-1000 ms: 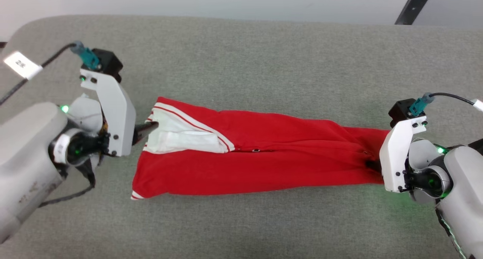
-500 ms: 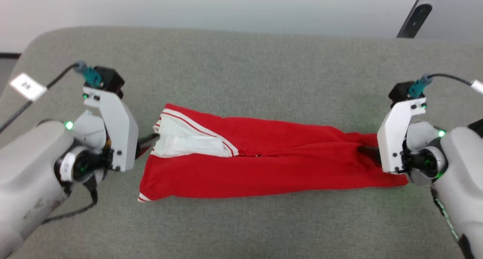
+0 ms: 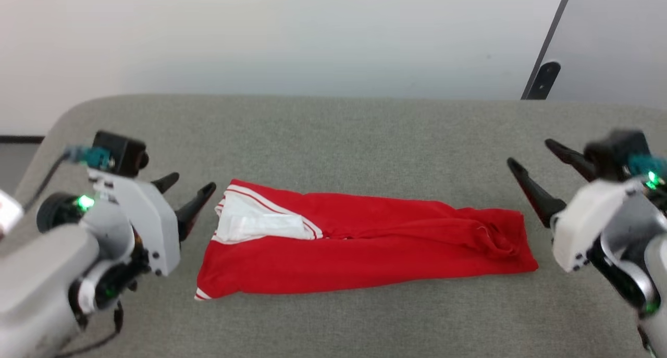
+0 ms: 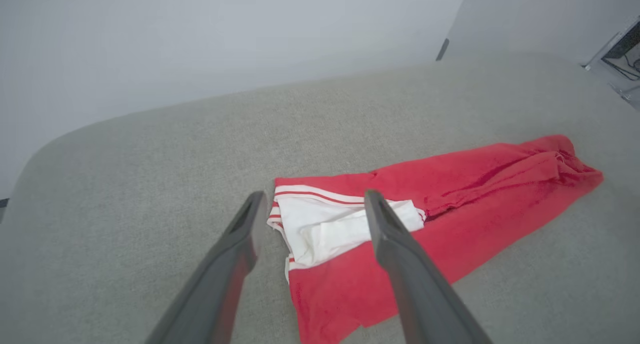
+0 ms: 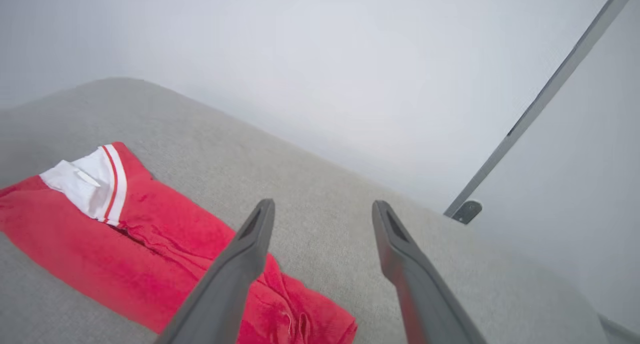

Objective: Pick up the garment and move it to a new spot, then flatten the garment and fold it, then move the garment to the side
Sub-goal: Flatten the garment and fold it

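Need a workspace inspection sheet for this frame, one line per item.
Surface: grey fabric table top, rounded corner at the robot's left, bare around the shirt.
Job's things: red shirt lies folded lengthwise into a long strip, white sleeve on top at the robot's left end, rumpled at its right end.
Clutter: nothing seen.
Grippers: left gripper open, beside the sleeve end, holding nothing; right gripper open, off the other end, holding nothing.
Cables: black cable leads off the left wrist's teal plug, clear of the shirt.
Surroundings: pale wall; dark slanted post at far right.
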